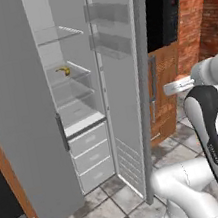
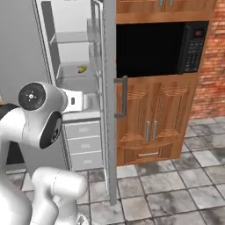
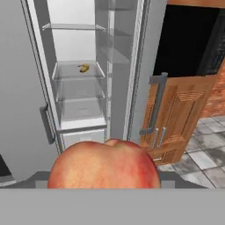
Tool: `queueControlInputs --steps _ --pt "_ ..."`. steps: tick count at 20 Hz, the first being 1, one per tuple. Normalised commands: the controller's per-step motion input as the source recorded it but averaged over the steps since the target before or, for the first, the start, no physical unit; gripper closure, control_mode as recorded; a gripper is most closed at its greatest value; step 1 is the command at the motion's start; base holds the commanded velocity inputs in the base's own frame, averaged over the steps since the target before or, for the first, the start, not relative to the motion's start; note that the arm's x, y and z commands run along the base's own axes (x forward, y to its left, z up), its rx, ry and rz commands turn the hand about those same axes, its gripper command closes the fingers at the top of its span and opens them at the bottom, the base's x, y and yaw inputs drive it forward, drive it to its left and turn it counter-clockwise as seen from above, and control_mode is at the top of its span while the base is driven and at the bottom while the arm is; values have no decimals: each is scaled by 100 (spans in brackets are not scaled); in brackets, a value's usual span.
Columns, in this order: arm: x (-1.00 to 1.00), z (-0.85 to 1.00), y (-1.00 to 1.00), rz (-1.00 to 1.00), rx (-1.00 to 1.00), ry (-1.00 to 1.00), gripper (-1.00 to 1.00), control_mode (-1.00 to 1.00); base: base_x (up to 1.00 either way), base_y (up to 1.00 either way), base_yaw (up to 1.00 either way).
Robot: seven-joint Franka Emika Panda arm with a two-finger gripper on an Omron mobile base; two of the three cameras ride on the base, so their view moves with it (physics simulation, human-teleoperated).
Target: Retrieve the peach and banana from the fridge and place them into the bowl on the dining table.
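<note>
Arm folded back from the open fridge (image 1: 81, 111), tool (image 3: 103, 186) pinching the peach (image 3: 103, 165).

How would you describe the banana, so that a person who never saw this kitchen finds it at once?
Find the tall grey fridge, which stands with its right door open beside the black oven. Inside, look at the middle glass shelf, above the white drawers. The banana lies there alone, small, curved and yellow.
</note>
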Motion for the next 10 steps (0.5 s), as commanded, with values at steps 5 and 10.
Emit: queueControlInputs --steps 5,10 --pt "0 0 0 0 0 0 100 100 -64 40 -58" --pt "0 0 0 0 0 0 100 100 -85 58 -53"
